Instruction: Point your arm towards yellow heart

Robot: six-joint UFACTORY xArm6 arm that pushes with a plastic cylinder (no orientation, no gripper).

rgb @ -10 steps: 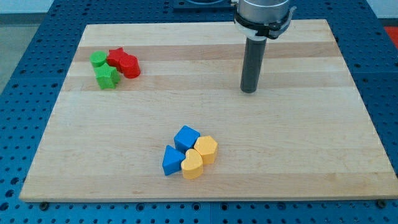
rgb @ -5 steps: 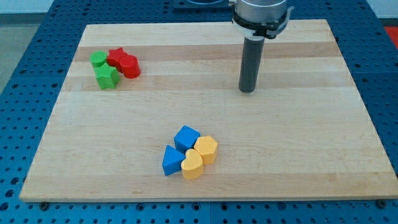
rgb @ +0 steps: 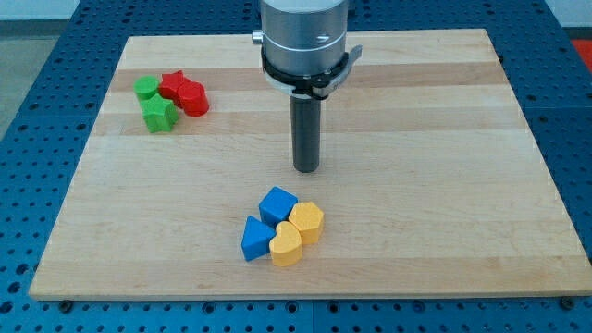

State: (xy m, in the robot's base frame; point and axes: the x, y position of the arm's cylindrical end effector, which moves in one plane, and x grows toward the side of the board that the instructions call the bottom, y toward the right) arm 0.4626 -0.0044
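Observation:
The yellow heart (rgb: 286,247) lies near the view's bottom centre of the wooden board (rgb: 444,222). It touches a yellow hexagon (rgb: 307,222), a blue cube (rgb: 277,204) and a blue triangle (rgb: 254,239) in one cluster. My tip (rgb: 306,169) rests on the board just above this cluster, a short way above the blue cube and the yellow hexagon, touching no block.
At the view's upper left sit a green block (rgb: 145,88), a green star (rgb: 159,115), a red star (rgb: 173,85) and a red block (rgb: 192,97), packed together. A blue perforated table (rgb: 37,55) surrounds the board.
My tip has moved from the view's upper right down and to the left, to just above the blue and yellow cluster. No block has moved.

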